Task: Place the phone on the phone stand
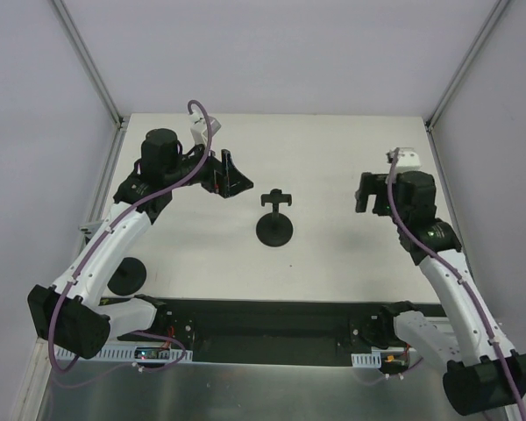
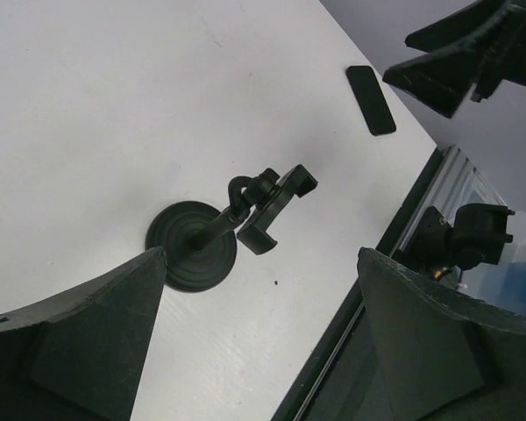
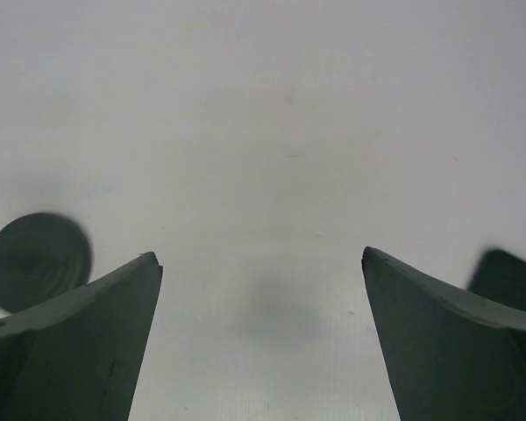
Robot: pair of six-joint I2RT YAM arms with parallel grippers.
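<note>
The black phone stand (image 1: pixel 274 219) stands upright mid-table on a round base, its clamp on top; it also shows in the left wrist view (image 2: pixel 245 219). The phone (image 2: pixel 371 99), a small flat black slab, lies on the white table beyond the stand, just below my right gripper's fingers (image 2: pixel 460 53). In the top view the phone is hidden by my right gripper (image 1: pixel 365 195), which is open and empty. In the right wrist view (image 3: pixel 259 254) a blurred dark shape (image 3: pixel 508 279) shows behind the right finger. My left gripper (image 1: pixel 228 178) is open and empty, left of the stand (image 2: pixel 261 254).
A second round black base (image 1: pixel 125 276) sits at the left, partly under my left arm. A black rail (image 1: pixel 272 326) runs along the table's near edge. Walls and metal posts close the back and sides.
</note>
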